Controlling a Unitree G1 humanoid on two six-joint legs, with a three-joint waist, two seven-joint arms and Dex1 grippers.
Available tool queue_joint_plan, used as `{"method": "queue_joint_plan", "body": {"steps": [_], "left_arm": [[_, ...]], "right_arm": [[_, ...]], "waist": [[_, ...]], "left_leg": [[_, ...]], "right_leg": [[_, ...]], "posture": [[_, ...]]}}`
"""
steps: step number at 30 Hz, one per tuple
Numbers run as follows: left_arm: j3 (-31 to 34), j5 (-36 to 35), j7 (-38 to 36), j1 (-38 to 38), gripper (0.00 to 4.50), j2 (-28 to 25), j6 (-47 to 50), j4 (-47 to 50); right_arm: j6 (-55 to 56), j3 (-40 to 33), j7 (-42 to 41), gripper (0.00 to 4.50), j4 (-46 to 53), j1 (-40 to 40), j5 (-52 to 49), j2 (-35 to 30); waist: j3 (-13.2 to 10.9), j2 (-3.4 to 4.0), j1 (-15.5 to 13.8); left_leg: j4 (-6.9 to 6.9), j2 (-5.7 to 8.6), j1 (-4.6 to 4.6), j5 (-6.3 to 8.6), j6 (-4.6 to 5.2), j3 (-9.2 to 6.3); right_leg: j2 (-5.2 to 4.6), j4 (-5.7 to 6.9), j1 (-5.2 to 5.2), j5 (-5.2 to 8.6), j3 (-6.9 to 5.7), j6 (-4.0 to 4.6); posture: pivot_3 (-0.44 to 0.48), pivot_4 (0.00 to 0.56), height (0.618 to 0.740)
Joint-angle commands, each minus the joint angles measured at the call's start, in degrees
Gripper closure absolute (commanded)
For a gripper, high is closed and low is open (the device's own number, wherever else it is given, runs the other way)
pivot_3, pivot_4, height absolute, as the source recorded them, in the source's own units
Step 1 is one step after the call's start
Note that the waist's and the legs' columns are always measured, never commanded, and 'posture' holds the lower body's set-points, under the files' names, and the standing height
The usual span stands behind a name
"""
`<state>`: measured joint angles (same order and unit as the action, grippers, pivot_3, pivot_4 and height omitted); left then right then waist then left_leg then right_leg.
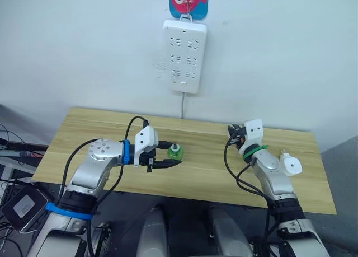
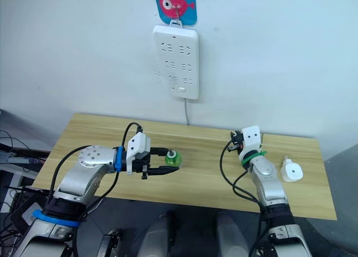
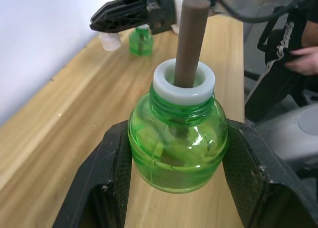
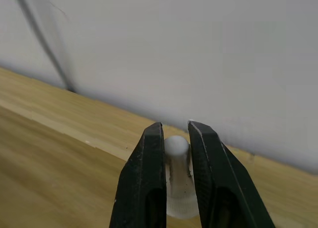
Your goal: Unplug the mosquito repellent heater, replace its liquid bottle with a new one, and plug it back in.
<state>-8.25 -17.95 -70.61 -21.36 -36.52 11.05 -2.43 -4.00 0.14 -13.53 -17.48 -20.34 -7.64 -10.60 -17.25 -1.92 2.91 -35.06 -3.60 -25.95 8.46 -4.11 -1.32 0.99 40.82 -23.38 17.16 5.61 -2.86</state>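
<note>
Heater, the white rounded plastic dome (image 2: 292, 171), lies on the wooden table (image 2: 207, 181) at four o'clock from the right pincer (image 4: 175, 138), which pinches a small translucent cap (image 4: 177, 176). Left pincer (image 3: 174, 153) grips a green liquid bottle (image 3: 178, 138), well apart at nine o'clock.

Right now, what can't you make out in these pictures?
- Whitish piece in the right end effector: right wrist view, fingers cover its sides.
- Mosquito repellent heater: head views, too small to see any bottle inside.
- Second green bottle: left wrist view, top behind the right end effector.
- Green bottle in the left end effector: head views, too small to see liquid level.
</note>
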Motion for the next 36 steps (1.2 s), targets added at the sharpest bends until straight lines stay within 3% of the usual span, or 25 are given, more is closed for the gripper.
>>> {"method": "queue_joint_plan", "body": {"steps": [1,13,19,24,25,31,36], "left_arm": [[1.96,-1.61,0.02,0.77,2.27,-1.23,1.18,3.34],[2.68,-2.38,0.54,2.83,2.27,-1.76,4.49,7.51],[2.25,-2.40,0.79,2.77,2.27,-1.37,4.88,7.83],[1.91,-2.43,0.96,2.54,2.27,-0.92,4.59,7.44],[1.80,-2.32,1.03,2.43,2.27,-0.71,4.34,7.12],[1.92,-1.82,1.26,0.52,2.27,0.59,3.15,4.99],[1.41,-1.14,0.64,-2.51,2.27,1.78,1.03,1.54]], "right_arm": [[5.39,-0.43,1.01,4.14,-3.87,-0.33,2.35,0.13],[9.07,-1.32,3.61,4.14,-8.88,1.45,3.07,1.60],[10.36,-1.10,2.94,2.05,-8.41,2.70,3.52,0.95],[10.21,0.75,-2.47,0.19,1.55,5.79,2.81,-0.91],[8.90,1.17,-4.02,0.02,4.64,6.38,1.93,-1.25],[-7.45,4.88,-18.16,0.02,26.63,7.66,-8.87,-7.28],[-24.21,6.99,-31.42,1.65,36.62,3.72,-20.77,-16.78]], "waist": [[-0.12,0.03,-0.15],[-0.54,0.30,-0.68],[-0.67,0.40,-1.00],[-0.83,0.53,-1.06],[-0.88,0.60,-1.02],[-0.92,0.64,-1.04],[-0.91,0.64,-1.05]], "left_leg": [[0.01,0.00,0.00,0.00,0.00,0.00],[0.09,-0.01,0.03,0.00,0.00,-0.01],[0.16,-0.01,0.03,0.01,0.00,-0.01],[0.21,0.00,0.02,0.01,-0.01,0.00],[0.21,0.00,0.02,0.02,-0.01,0.00],[0.21,-0.01,0.02,0.01,-0.01,-0.02],[0.21,0.01,-0.01,0.01,-0.01,-0.01]], "right_leg": [[0.00,0.00,0.00,0.00,0.00,0.00],[0.01,-0.04,0.00,0.21,0.02,-0.05],[0.00,-0.07,-0.01,0.29,0.02,-0.05],[0.00,-0.12,-0.01,0.34,0.03,-0.08],[0.00,-0.12,-0.02,0.35,0.04,-0.08],[0.01,-0.12,-0.03,0.36,0.04,-0.07],[-0.01,-0.28,0.04,0.37,0.03,-0.08]], "posture": [[0.046,0.331,0.740],[0.053,0.351,0.740],[0.042,0.348,0.740],[0.038,0.346,0.740],[0.029,0.344,0.740],[0.015,0.327,0.740],[-0.002,0.305,0.740]]}}
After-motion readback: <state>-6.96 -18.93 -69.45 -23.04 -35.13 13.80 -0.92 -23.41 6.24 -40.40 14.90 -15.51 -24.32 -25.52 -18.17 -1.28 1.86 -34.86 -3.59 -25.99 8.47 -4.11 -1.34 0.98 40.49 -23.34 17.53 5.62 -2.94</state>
